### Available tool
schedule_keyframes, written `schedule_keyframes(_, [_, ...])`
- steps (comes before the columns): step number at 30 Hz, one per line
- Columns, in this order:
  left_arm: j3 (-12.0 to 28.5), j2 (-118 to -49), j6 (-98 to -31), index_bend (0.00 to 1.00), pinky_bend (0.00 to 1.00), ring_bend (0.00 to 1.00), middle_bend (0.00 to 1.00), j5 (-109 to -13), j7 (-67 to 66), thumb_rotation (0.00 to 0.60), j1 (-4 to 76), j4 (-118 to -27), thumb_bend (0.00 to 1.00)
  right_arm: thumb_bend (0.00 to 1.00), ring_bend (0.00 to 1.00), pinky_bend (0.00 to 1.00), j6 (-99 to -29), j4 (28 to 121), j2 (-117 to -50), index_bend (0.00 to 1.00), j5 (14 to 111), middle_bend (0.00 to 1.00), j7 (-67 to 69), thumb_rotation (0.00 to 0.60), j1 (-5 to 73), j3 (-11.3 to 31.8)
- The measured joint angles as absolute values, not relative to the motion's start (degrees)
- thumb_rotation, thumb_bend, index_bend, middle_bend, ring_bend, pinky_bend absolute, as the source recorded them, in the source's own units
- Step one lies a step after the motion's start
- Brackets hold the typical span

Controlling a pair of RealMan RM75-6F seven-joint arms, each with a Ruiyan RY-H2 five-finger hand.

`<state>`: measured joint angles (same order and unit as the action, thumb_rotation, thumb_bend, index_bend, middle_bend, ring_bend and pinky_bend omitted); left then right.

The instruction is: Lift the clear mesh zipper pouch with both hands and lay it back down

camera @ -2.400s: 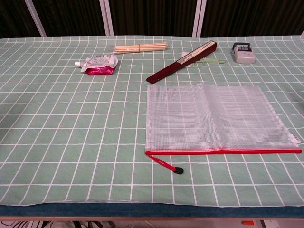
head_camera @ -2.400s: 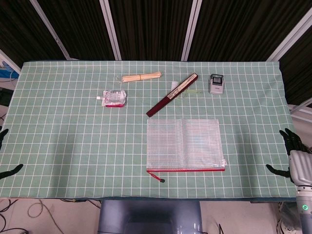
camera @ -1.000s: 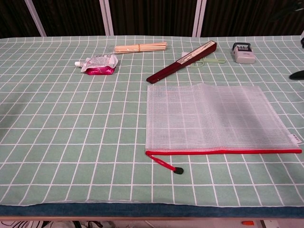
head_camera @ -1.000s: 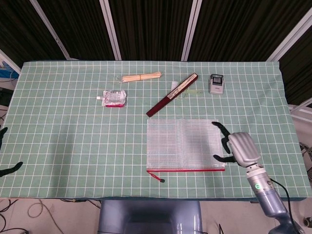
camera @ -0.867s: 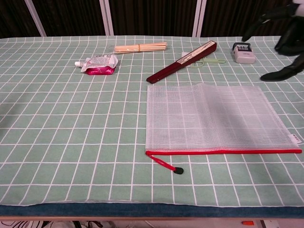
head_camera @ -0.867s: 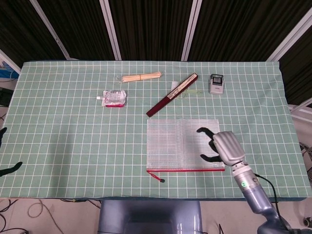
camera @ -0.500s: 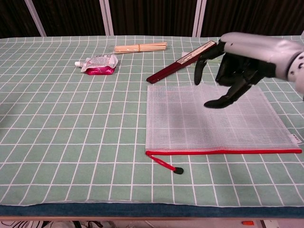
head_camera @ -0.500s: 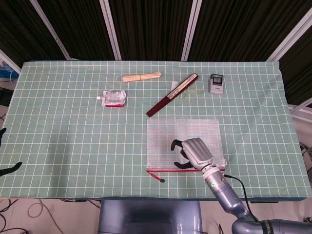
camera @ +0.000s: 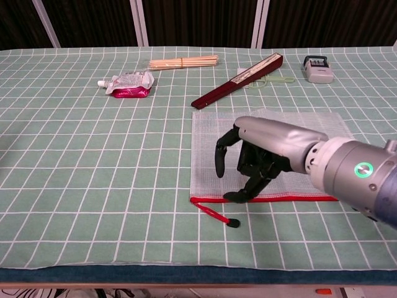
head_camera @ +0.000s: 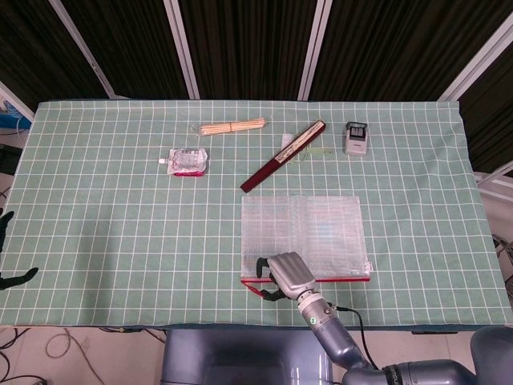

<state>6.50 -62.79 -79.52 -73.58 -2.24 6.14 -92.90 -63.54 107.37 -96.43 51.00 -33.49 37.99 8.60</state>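
Head view: right hand (head_camera: 286,275) over the near left corner of the clear mesh zipper pouch (head_camera: 321,233), which lies flat on the green checked cloth (head_camera: 120,216); left hand (head_camera: 10,257) at the table's left edge, fingers apart. Chest view: right hand (camera: 254,155) palm down, fingers spread and curved, holding nothing; pouch (camera: 205,149) gridded, translucent, rectangular, red zipper (camera: 208,202) along its near edge.

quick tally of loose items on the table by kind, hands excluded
mesh zipper pouch: 1
bundle of wooden sticks: 1
pink-and-silver spout pouch: 1
dark red folded fan: 1
pale green item beside the fan: 1
small grey device: 1
Total: 6
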Motion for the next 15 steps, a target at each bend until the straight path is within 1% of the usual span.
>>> schedule_keyframes(8, [6.4,-62.6,-78.9,0.0,0.0,0.0,0.0,-73.4,-2.1,0.6,6.3,-92.9,0.0,0.36,1.0,0.99,-65.3,104.0,-100.7,0.52,48.8,1.0,-34.2,0.6,37.9,7.3])
schedule_keyframes(15, [6.3,-62.6,-78.7,0.0,0.0,0.0,0.0,-73.1,-2.3,0.6,6.4,-93.0,0.0,0.36,1.0,0.99,-65.9,102.6,-102.5,0.52,47.6,1.0,-34.0,0.6,37.5,6.6])
